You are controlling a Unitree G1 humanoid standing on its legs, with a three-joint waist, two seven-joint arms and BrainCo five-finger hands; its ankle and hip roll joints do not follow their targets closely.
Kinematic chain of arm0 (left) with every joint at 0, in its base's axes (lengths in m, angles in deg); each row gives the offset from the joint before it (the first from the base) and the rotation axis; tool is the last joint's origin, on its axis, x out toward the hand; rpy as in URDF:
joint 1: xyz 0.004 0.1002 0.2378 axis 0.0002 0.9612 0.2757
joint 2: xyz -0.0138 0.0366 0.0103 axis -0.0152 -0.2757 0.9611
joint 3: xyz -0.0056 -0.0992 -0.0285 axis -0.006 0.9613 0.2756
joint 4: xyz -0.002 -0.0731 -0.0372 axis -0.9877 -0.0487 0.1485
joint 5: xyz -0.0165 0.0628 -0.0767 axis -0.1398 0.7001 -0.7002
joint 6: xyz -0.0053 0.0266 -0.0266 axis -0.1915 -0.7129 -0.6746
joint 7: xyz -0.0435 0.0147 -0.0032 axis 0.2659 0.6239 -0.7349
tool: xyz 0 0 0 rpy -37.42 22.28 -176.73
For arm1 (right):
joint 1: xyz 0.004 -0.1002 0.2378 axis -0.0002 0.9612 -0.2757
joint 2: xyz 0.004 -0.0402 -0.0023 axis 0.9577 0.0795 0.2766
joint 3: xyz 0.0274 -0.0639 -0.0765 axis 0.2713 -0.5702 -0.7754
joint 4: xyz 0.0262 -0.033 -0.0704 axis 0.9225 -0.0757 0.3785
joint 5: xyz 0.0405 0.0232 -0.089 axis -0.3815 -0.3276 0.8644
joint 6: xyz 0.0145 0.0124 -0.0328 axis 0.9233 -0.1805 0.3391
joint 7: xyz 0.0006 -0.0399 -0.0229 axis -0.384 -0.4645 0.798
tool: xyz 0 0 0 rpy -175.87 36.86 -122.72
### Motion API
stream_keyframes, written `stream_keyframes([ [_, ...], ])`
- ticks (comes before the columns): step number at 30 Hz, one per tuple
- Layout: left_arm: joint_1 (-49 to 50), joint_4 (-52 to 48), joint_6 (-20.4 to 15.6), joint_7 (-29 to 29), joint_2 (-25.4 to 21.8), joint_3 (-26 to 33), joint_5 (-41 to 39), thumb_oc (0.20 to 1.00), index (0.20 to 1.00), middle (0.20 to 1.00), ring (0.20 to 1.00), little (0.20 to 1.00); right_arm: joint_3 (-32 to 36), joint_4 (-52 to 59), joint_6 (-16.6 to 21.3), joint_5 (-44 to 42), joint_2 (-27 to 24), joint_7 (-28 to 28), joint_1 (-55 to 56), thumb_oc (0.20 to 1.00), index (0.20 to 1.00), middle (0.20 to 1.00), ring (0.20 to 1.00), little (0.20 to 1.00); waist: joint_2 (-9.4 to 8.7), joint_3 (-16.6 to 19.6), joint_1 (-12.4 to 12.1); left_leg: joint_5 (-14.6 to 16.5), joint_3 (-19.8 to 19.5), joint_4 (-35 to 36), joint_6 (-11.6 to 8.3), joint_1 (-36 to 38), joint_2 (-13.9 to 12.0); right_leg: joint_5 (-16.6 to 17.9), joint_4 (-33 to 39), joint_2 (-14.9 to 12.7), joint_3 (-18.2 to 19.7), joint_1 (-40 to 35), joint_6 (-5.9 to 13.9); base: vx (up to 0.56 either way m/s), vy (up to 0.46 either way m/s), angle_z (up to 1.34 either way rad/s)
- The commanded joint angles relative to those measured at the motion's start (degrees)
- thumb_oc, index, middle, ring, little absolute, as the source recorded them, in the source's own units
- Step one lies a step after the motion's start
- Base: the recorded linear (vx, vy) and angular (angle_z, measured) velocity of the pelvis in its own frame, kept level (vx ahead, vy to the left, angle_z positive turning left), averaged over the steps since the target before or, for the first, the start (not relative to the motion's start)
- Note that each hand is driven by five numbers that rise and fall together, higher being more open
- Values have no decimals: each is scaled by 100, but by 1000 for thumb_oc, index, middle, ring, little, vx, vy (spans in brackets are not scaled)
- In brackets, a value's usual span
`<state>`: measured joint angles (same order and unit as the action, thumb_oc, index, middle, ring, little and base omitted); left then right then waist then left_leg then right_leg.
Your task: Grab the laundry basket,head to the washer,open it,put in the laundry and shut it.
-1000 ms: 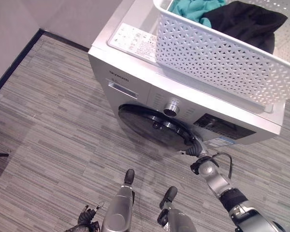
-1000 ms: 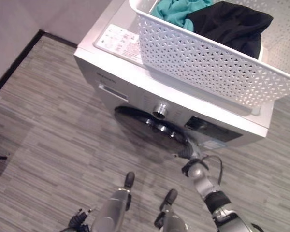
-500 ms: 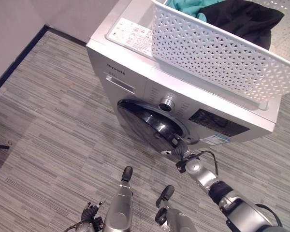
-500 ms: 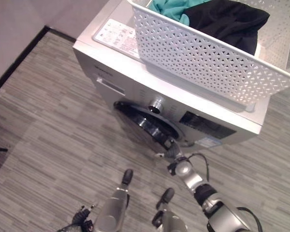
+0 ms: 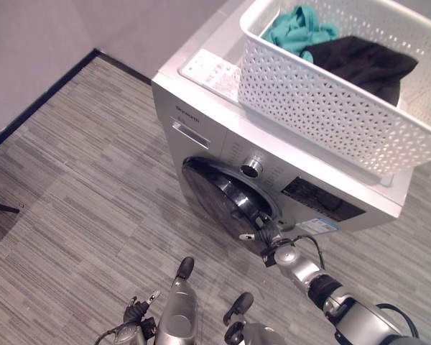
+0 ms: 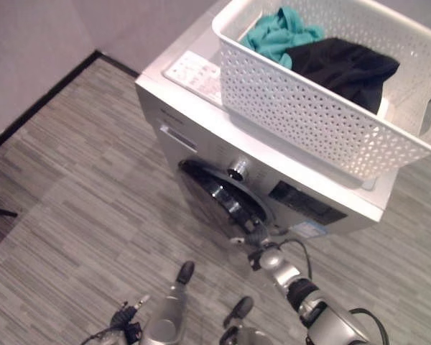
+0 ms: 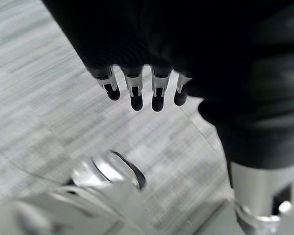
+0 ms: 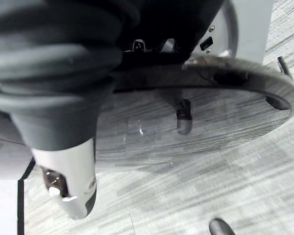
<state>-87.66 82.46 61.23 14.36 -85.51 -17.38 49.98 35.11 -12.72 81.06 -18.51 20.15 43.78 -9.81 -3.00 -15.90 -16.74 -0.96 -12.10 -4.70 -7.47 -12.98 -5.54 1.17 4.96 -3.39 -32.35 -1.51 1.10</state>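
Robot hand (image 5: 267, 235), washer door (image 5: 226, 203) further ajar

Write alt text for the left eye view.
The right robot hand is at the edge of the washer door, which stands partly open. A white laundry basket with teal and black clothes sits on top of the silver washer, on a grey striped floor.

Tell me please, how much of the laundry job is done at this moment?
Done: the laundry basket, with teal and black clothes inside, sits on the washer. In hand: the right robot hand is at the edge of the door, which stands partly open. Left: finish opening, load the clothes, shut the door. The left robot hand hangs free.
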Motion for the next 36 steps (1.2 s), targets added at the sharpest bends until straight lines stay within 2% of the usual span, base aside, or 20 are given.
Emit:
stream_keyframes([
  [1, -33, -143, -136, -157, -206, -675, -136, 1000, 1000, 1000, 1000, 1000, -886, -214, -15, -665, 2725, -970, 50, 1000, 1000, 1000, 1000, 1000, -96, 70, -790, -95, -66, 319, 303, 377, -332, -673, -1101, -838, -60, 196, 366, 6, -62, 18],
  [5, 42, -395, -76, -181, -314, -770, -74, 1000, 1000, 1000, 1000, 1000, -993, -87, -30, -872, 2820, -969, 51, 1000, 1000, 1000, 1000, 1000, -78, 161, -858, -62, -141, 131, 258, 464, -397, -919, -1366, -711, -38, 84, 247, 14, -129, 15],
  [9, 4, -285, -60, -159, -343, -817, -99, 1000, 1000, 1000, 1000, 1000, -1113, 84, 26, -1093, 2782, -996, -60, 1000, 1000, 1000, 1000, 1000, -90, 83, -880, -228, -298, -190, 133, 256, -486, -1133, -1223, -344, 88, -59, -25, -35, -209, 9],
  [10, -61, -238, -42, -128, -246, -950, -159, 1000, 1000, 1000, 1000, 1000, -1154, 24, 114, -1195, 2783, -937, -145, 1000, 1000, 1000, 1000, 1000, 19, 58, -905, -611, -482, -108, -7, 149, -532, -1152, -925, -82, 123, -159, -151, -49, -175, 33],
  [11, -97, -230, -31, -131, -201, -1025, -156, 1000, 1000, 1000, 1000, 1000, -1164, -10, 137, -1211, 2779, -889, -170, 1000, 1000, 1000, 1000, 1000, 69, 82, -907, -754, -529, 51, -69, 131, -573, -1180, -789, 16, 128, -169, -213, -118, -187, 45],
  [12, -236, -197, -36, -141, -87, -1141, -169, 1000, 1000, 1000, 1000, 1000, -1108, -83, 178, -1279, 2747, -830, -234, 1000, 1000, 1000, 1000, 1000, 207, 128, -920, -1365, -628, 325, -248, -12, -609, -1151, -491, 110, 24, -152, -245, -83, -57, 34],
  [14, -384, -174, -63, -178, 6, -1202, -157, 1000, 1000, 1000, 1000, 1000, -1034, -54, 186, -1236, 2668, -811, -309, 1000, 1000, 1000, 1000, 1000, 225, 104, -841, -1511, -437, 334, -238, -147, -581, -1073, -404, 62, -67, -107, -254, -134, 9, 42],
  [16, -555, -185, -125, -168, 54, -1214, -126, 1000, 1000, 1000, 1000, 1000, -990, -72, 172, -1225, 2524, -794, -349, 1000, 1000, 1000, 1000, 1000, 132, 76, -643, -1150, 308, -66, -65, -162, -555, -914, -322, -118, -183, 67, -233, -215, 30, 62],
  [17, -552, -343, -192, -107, 16, -1275, -78, 1000, 1000, 1000, 1000, 1000, -988, -81, 162, -1251, 2435, -785, -355, 1000, 1000, 1000, 1000, 1000, 79, 77, -561, -844, 469, -573, -16, -98, -436, -732, -271, -238, -160, 172, -188, -138, 22, 61],
  [18, -544, -352, -189, -108, 14, -1275, -76, 1000, 1000, 1000, 1000, 1000, -990, -77, 160, -1253, 2434, -784, -352, 1000, 1000, 1000, 1000, 1000, 83, 81, -570, -791, 477, -648, -5, -126, -434, -723, -266, -238, -150, 170, -177, -127, 115, 44],
  [19, -473, -609, -227, 9, 16, -1328, -41, 1000, 1000, 1000, 1000, 1000, -985, -85, 72, -1272, 2294, -878, -244, 1000, 1000, 1000, 1000, 1000, 66, 131, -426, -167, 482, -1330, 60, 4, -249, -526, -243, -398, -23, 268, -118, -67, 169, 35],
  [21, -424, -808, -234, 65, 70, -1330, -13, 1000, 1000, 1000, 1000, 1000, -913, -11, 16, -1283, 2056, -976, -97, 1000, 1000, 1000, 1000, 1000, 117, 291, -176, 248, 788, -972, 154, 585, -275, -404, -199, -470, -23, 276, -12, -8, 239, 43],
  [22, -473, -1074, -230, 19, -18, -1327, 266, 1000, 1000, 1000, 1000, 1000, -724, 154, 12, -1238, 1799, -1025, -8, 1000, 1000, 1000, 1000, 1000, 161, 468, 47, 321, 1195, -448, 213, 929, -432, -279, -160, -530, -38, 318, 60, 53, 253, 57],
  [24, -512, -1287, -220, -42, -162, -1322, 597, 1000, 1000, 1000, 1000, 1000, -496, 203, 21, -1190, 1613, -1047, 97, 1000, 1000, 1000, 1000, 1000, 205, 551, 185, 342, 1291, -184, 246, 1078, -431, -230, -172, -548, 1, 340, 101, 16, 172, 64],
  [26, -603, -2189, -179, 112, -701, -1221, 1318, 1000, 1000, 1000, 1000, 1000, 108, 473, 31, -841, 1072, -1079, 441, 1000, 1000, 1000, 1000, 1000, 295, 633, 439, 386, 1456, 266, 275, 1290, -435, -184, -280, -674, -63, 393, 182, 4, 144, 29],
  [28, -564, -2453, -128, 202, -863, -1167, 1513, 1000, 1000, 1000, 1000, 1000, 238, 547, -9, -656, 904, -1129, 562, 1000, 1000, 1000, 1000, 1000, 325, 664, 506, 402, 1511, 375, 282, 1381, -428, -176, -310, -695, -52, 397, 212, 32, 87, 37],
  [32, -650, -3247, 5, 1018, -1734, -1113, 2197, 1000, 1000, 1000, 1000, 1000, 1051, 188, -221, 298, 223, -1428, 1059, 1000, 1000, 1000, 1000, 1000, 481, 740, 836, 409, 1673, 481, 275, 1594, -449, -144, -477, -755, 94, 474, 281, 50, 34, 7],
  [33, -729, -3443, -8, 1548, -2149, -1394, 2408, 1000, 1000, 1000, 1000, 1000, 1185, 0, -227, 698, -5, -1591, 1094, 1000, 1000, 1000, 1000, 1000, 552, 722, 997, 358, 1821, 319, 197, 1607, -563, -200, -540, -713, 185, 509, 268, 20, -22, -23],
  [35, -818, -3480, -1, 1831, -2414, -1616, 2517, 1000, 1000, 1000, 1000, 1000, 1254, -111, -228, 913, -126, -1663, 1156, 1000, 1000, 1000, 1000, 1000, 578, 720, 1054, 246, 1900, 58, 100, 1546, -698, -285, -521, -629, 241, 491, 205, 33, -99, -26],
  [36, -1073, -3527, 170, 2399, -2742, -2002, 2399, 1000, 1000, 1000, 1000, 1000, 1318, -359, -238, 1105, -238, -1731, 1193, 1000, 1000, 1000, 1000, 1000, 584, 665, 1130, -73, 1857, -765, 23, 1295, -835, -424, -417, -448, 419, 359, 72, 41, -148, -24],
])
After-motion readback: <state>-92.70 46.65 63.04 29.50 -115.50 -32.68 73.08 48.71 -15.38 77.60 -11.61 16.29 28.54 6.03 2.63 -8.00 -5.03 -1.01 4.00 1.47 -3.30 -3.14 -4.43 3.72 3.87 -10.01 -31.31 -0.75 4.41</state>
